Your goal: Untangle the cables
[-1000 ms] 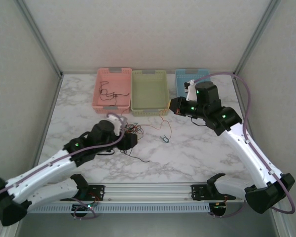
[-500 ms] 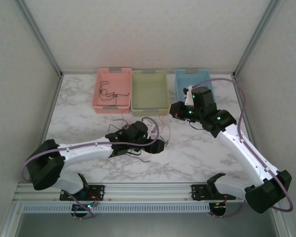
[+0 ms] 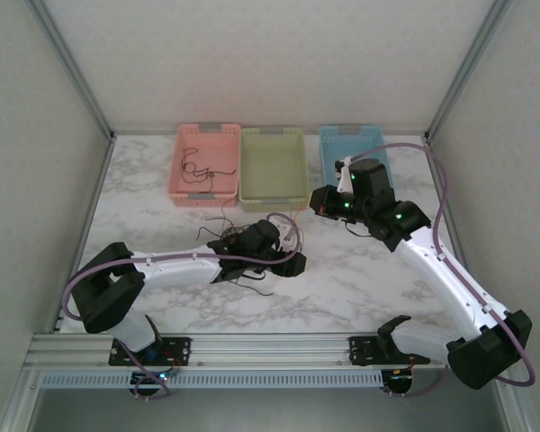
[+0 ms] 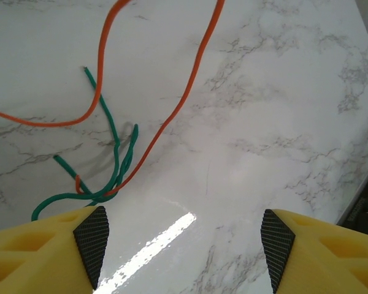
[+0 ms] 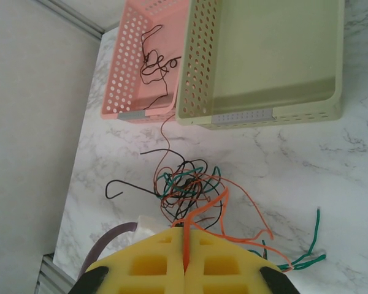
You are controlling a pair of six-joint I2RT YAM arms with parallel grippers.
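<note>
The cables lie as a tangle [image 5: 189, 184] of thin black, green and orange wires on the marble table, partly hidden under my left arm in the top view [image 3: 218, 227]. My right gripper [image 5: 185, 263] is shut on an orange cable [image 5: 199, 211] that runs out of the tangle; it hangs just in front of the green basket [image 3: 317, 200]. My left gripper [image 4: 184, 245] is open, low over the table to the right of the tangle [image 3: 295, 264]. A loose green cable [image 4: 119, 156] crossed by an orange one [image 4: 172, 116] lies just ahead of its left finger.
Three baskets stand along the back: a pink basket [image 3: 207, 135] holding a black cable [image 3: 196, 166], a green basket [image 3: 273, 135] and a blue basket [image 3: 351, 137]. Bare marble [image 4: 264, 122] spreads to the right of the left gripper.
My left arm has swung from the left of the tangle across to its right side, with its gripper now over the loose green cable. The right gripper has shifted only slightly.
</note>
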